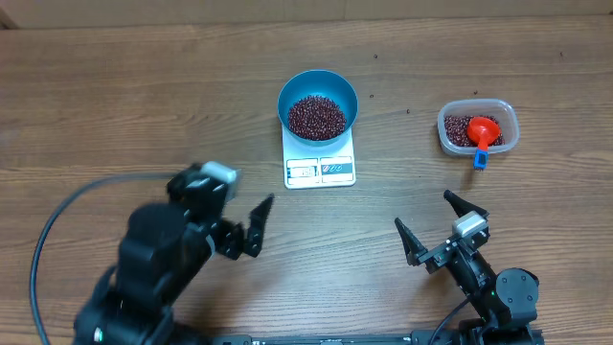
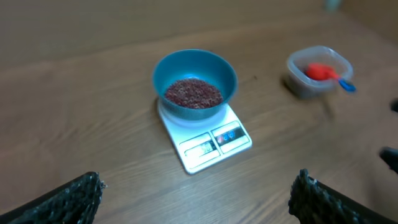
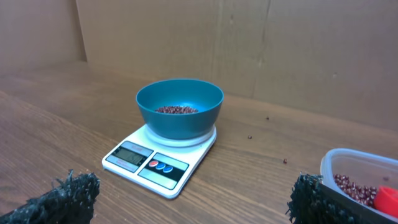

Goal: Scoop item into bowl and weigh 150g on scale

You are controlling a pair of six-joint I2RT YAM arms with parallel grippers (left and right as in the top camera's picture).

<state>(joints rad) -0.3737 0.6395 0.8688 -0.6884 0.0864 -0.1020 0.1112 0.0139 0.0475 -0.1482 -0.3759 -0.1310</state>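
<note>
1. Nearest the robot, the left gripper (image 2: 196, 202) hangs over the bare wooden table (image 1: 144, 96), its two dark fingers spread wide with nothing between them
2. At the near right, the right gripper (image 1: 422, 211) is also spread open and empty, above the table
3. Beyond and between the two grippers, well apart from both, lies the white scale (image 1: 320, 169), its display and buttons along its near edge
4. On the scale's far part stands the blue bowl (image 1: 347, 91), upright, with a pile of dark red-brown beans (image 1: 317, 116) covering its bottom
5. Right of the bowl, well ahead of the right gripper, a clear plastic tub (image 1: 443, 123) holds more beans and a red scoop (image 1: 484, 131), which neither gripper is touching
6. A few stray beans lie on the table between bowl and tub
</note>
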